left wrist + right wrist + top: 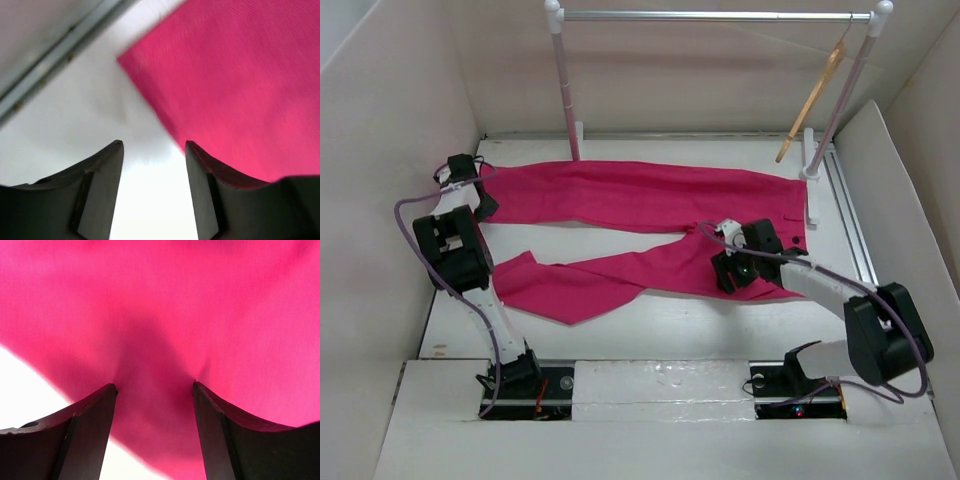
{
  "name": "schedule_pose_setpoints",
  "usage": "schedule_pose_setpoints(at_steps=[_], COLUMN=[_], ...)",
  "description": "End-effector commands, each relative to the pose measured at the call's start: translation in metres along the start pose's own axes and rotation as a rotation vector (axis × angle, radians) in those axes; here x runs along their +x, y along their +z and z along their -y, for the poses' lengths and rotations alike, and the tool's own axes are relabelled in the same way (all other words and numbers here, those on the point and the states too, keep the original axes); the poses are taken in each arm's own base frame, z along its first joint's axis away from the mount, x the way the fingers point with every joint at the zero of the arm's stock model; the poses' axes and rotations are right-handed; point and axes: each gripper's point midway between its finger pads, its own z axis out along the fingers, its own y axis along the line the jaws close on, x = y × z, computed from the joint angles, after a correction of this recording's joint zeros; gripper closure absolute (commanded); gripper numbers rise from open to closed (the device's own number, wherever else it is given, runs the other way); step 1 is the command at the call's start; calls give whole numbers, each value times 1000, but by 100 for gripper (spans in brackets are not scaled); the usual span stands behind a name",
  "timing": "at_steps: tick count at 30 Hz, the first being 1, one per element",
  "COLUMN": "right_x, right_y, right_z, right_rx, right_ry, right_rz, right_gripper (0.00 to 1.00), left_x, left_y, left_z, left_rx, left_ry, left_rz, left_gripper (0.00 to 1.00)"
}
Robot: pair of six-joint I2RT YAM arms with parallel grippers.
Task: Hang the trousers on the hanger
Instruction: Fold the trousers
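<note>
The magenta-pink trousers (pixel 640 195) lie flat on the white table, waist at the right, two legs running left. The tan wooden hanger (pixel 813 100) hangs by its hook from the rail at the far right. My left gripper (pixel 480 195) is open, low over bare table at the hem corner of the far leg (pixel 240 75); its right finger sits at the cloth's edge. My right gripper (pixel 732 268) is open, pressed down on the near leg close to the crotch, with pink cloth (pixel 155 315) bulging between its fingers (pixel 215 430).
A rack with white posts and a grey metal rail (pixel 715 15) stands at the back. White walls enclose the table on left, back and right. A metal track (pixel 850 215) runs along the right side; another shows in the left wrist view (pixel 45 65).
</note>
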Motion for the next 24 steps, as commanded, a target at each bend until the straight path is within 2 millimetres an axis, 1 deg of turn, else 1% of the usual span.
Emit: schedule_pose_setpoints(at_steps=[1,2,3,4,5,6,7,8,9,10,11,12,13,14,15,16,17,18,19,20,21,23,24], right_x=[22,2,-10,-25,-37,-60,-66,-73,-85,-90,-94,-97,-97,-97,-97,-94,-92,-89,-85,-80,-78,-71,-70], right_y=[-24,-35,-43,-57,-65,-77,-84,-88,-94,-96,-99,-100,-101,-102,-103,-103,-103,-104,-104,-103,-105,-105,-108], right_z=[-9,-6,-2,-3,-3,-4,-6,-9,-20,-26,-33,-49,-57,-64,-74,-87,-93,-99,-106,-106,-111,-110,-110], right_rx=[0,19,40,47,47,46,40,31,-1,-18,-36,-87,-114,-138,-175,-207,-226,-242,-261,-265,-279,-275,-274], right_ry=[76,63,44,25,12,-14,-30,-47,-85,-103,-118,-149,-163,-177,-195,-223,-237,-252,-268,-269,-286,-286,-291], right_rz=[-54,-5,28,78,113,170,182,196,226,246,263,280,283,288,293,287,286,286,274,266,268,250,258], right_gripper=[32,31,31,31,31,31,31,32,40,48,57,88,97,100,100,100,94,76,68,60,52,48,48], left_x=[-29,-28,-23,-17,-10,5,19,27,46,59,67,86,92,96,101,102,99,109,110,109,117,117,114], left_y=[-81,-92,-113,-121,-127,-135,-137,-137,-138,-137,-138,-140,-142,-144,-146,-148,-145,-142,-137,-132,-127,-125,-124], left_z=[22,26,26,23,19,7,-3,-17,-33,-48,-59,-73,-81,-86,-96,-99,-112,-115,-121,-139,-142,-155,-158], left_rx=[135,158,196,210,219,206,183,152,128,89,53,-1,-34,-55,-73,-67,-79,-52,-45,-59,-49,-83,-97], left_ry=[-41,-37,-47,-63,-76,-107,-123,-158,-185,-246,-282,-326,-352,-376,-403,-436,-499,-531,-563,-613,-623,-602,-591], left_rz=[127,141,154,149,139,129,103,88,62,27,14,-15,-22,-18,-11,-6,-5,-40,-49,-59,-103,-103,-91], left_gripper=[50,48,46,46,46,45,46,47,50,51,52,52,52,52,50,46,45,43,43,42,42,42,42])
